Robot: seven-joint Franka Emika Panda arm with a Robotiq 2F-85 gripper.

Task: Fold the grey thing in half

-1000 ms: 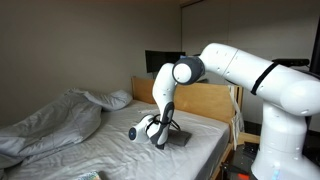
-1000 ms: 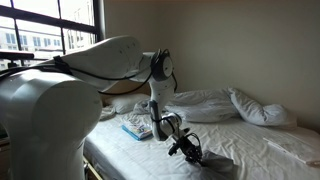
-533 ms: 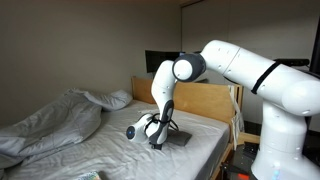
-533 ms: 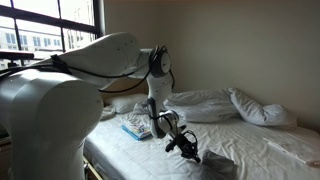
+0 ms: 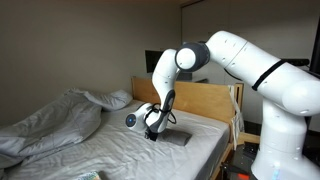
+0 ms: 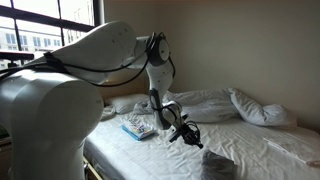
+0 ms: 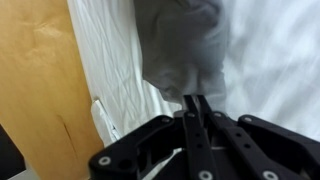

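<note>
Grey, soft and rumpled: the grey cloth (image 7: 185,45) lies on the white sheet (image 7: 270,60) near the bed's edge, just beside the wooden board (image 7: 40,80). In the wrist view it sits straight ahead of the claw (image 7: 197,100), w/ its long axis running roughly in line w/ the fingers and parallel to the board's edge. Claw fingers are pressed together w/ nothing visible btwn them, and it hangs above the cloth, apart from it, in both exterior views (image 5: 152,122) (image 6: 183,133). Cloth (image 5: 176,139) (image 6: 220,165) shows there as a small dark lump below and beside the claw. Surface is creased and bunched, not flat. It looks doubled over already, tho the layers can't be told apart at this res. Prob limp fabric that will sag and shift if pinched at one edge only.
</note>
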